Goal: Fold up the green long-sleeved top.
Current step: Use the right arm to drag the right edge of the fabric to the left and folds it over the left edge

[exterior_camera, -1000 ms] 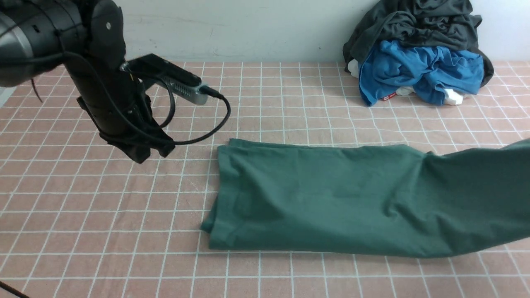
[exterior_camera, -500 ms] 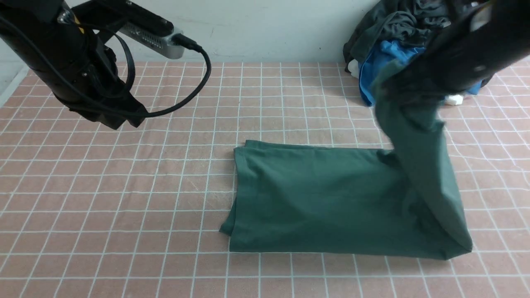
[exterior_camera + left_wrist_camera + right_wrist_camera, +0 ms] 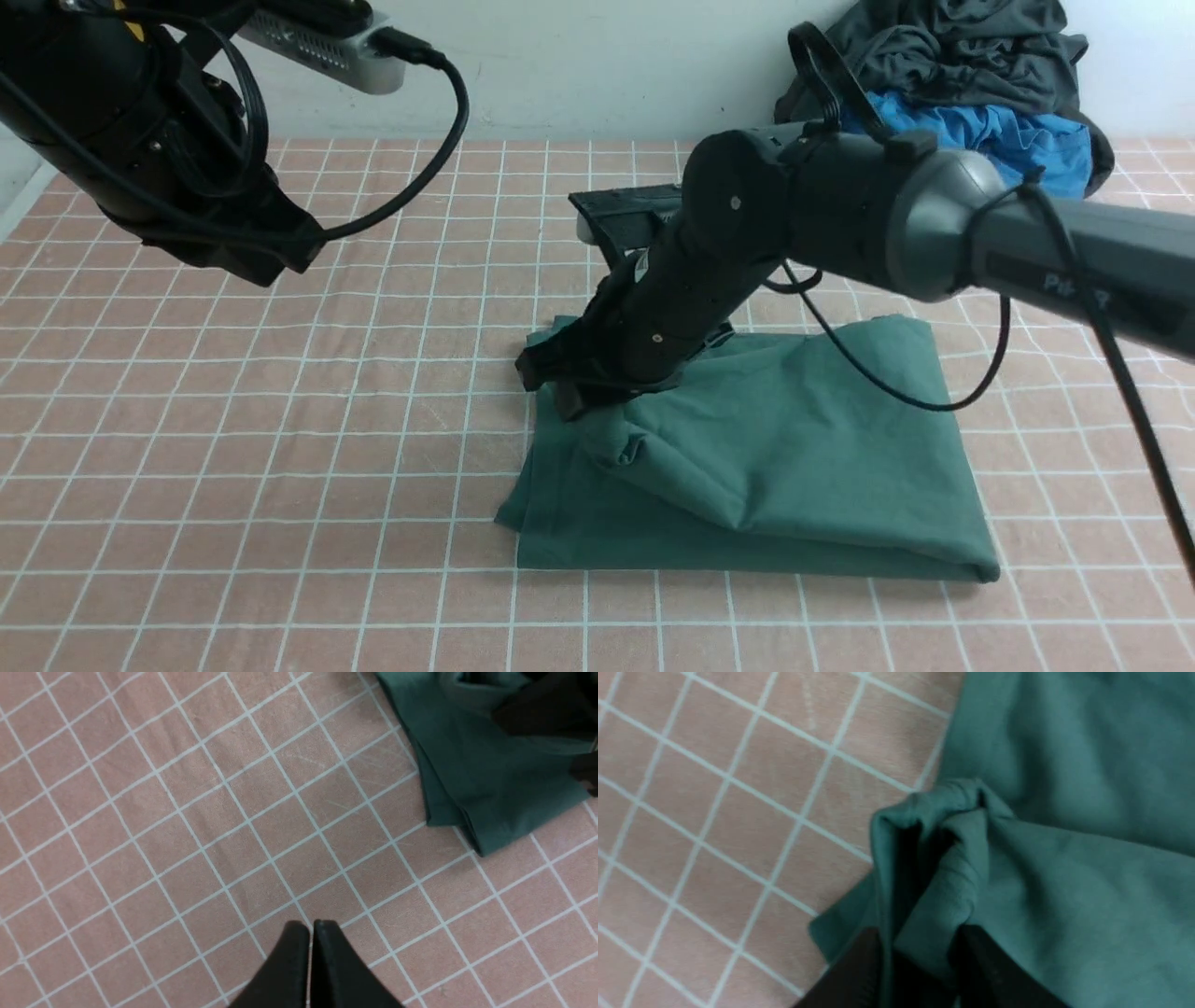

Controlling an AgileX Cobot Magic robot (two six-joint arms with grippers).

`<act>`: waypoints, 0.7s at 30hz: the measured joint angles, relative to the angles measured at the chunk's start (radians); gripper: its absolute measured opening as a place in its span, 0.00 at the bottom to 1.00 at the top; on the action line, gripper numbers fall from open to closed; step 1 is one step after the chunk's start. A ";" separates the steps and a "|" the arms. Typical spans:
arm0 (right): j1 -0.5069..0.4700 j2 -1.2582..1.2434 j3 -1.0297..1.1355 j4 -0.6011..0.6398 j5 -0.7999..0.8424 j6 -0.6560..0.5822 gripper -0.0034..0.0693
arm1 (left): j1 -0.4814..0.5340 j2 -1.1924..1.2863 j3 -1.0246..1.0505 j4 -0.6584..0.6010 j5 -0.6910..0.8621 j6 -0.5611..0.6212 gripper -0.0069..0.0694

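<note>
On checked cloth [image 3: 280, 448], green long-sleeved top [image 3: 794, 448], long axis left-right, fold rightward

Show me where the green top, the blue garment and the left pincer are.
green top [image 3: 794, 448]: front view, on the folded-over upper layer.
blue garment [image 3: 999, 140]: front view, on its crumpled middle.
left pincer [image 3: 311, 926]: left wrist view, between its closed fingertips.

- One green long-sleeved top [image 3: 794, 448], just the one.
- Two black robot arms: a left arm [image 3: 121, 140] and a right arm [image 3: 840, 215].
- Two more garments heaped at the back: one blue garment [image 3: 1008, 135], one dark grey garment [image 3: 943, 47].
- One pink checked cloth [image 3: 280, 467] under it all.
</note>
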 joint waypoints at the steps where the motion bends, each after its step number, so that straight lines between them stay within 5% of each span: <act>1: -0.001 0.000 -0.041 0.024 0.045 -0.030 0.54 | 0.000 -0.002 0.000 -0.004 0.000 0.000 0.08; 3: -0.005 -0.009 -0.092 0.013 0.139 -0.056 0.68 | 0.000 -0.003 0.000 -0.018 0.000 0.000 0.08; 5: -0.009 -0.015 -0.112 -0.004 0.179 -0.065 0.72 | 0.000 -0.003 0.000 -0.029 0.000 0.000 0.08; 7: -0.017 -0.058 -0.127 -0.138 0.280 -0.074 0.79 | -0.003 -0.002 0.000 -0.066 0.001 0.000 0.08; 12: -0.063 -0.183 0.038 -0.394 0.295 -0.007 0.77 | -0.066 0.051 0.000 -0.088 0.002 0.000 0.08; 16: -0.138 -0.278 0.240 -0.452 0.249 0.045 0.73 | -0.140 0.133 0.000 -0.092 -0.030 0.000 0.08; 21: -0.309 -0.338 0.511 -0.425 -0.052 0.087 0.65 | -0.234 0.340 0.000 -0.136 -0.254 0.000 0.08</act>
